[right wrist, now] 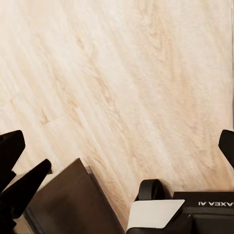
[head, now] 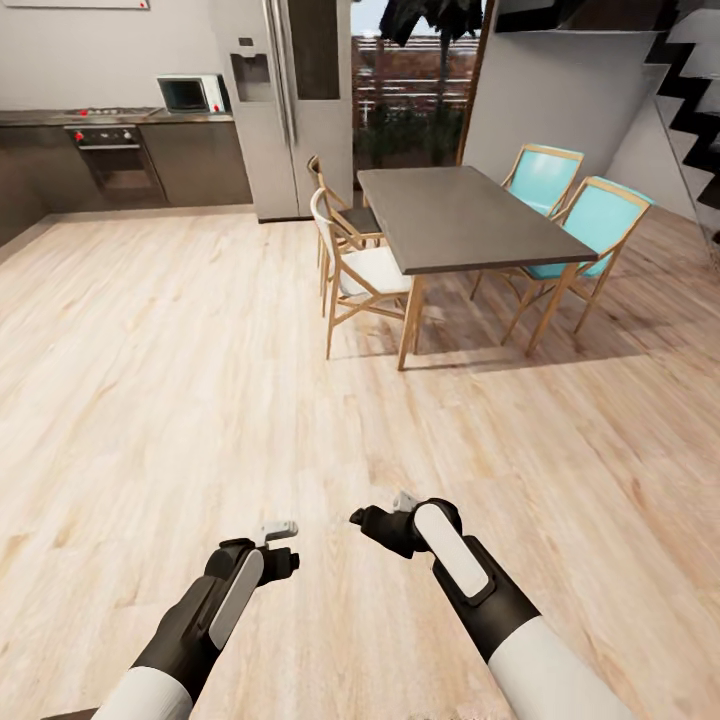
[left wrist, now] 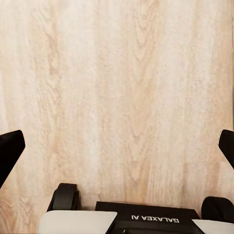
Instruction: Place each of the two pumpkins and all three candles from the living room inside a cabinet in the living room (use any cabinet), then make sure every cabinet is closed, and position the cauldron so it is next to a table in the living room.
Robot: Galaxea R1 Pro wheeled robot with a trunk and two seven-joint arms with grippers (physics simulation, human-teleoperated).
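The pumpkins, candles, cabinet and cauldron are out of view. My left gripper (head: 287,556) hangs low over the pale wood floor (head: 180,380), open, with nothing between its fingers (left wrist: 9,148). Just to its right, my right gripper (head: 366,519) is also open and empty, its fingers (right wrist: 227,146) spread wide above bare planks. Both point forward and down. A grey-topped dining table (head: 455,215) stands ahead and to the right.
Two pale wooden chairs (head: 352,280) stand at the table's left side and two turquoise chairs (head: 590,225) at its right. A steel fridge (head: 285,100), oven (head: 120,160) and grey kitchen units line the far wall. A staircase (head: 695,90) rises at far right.
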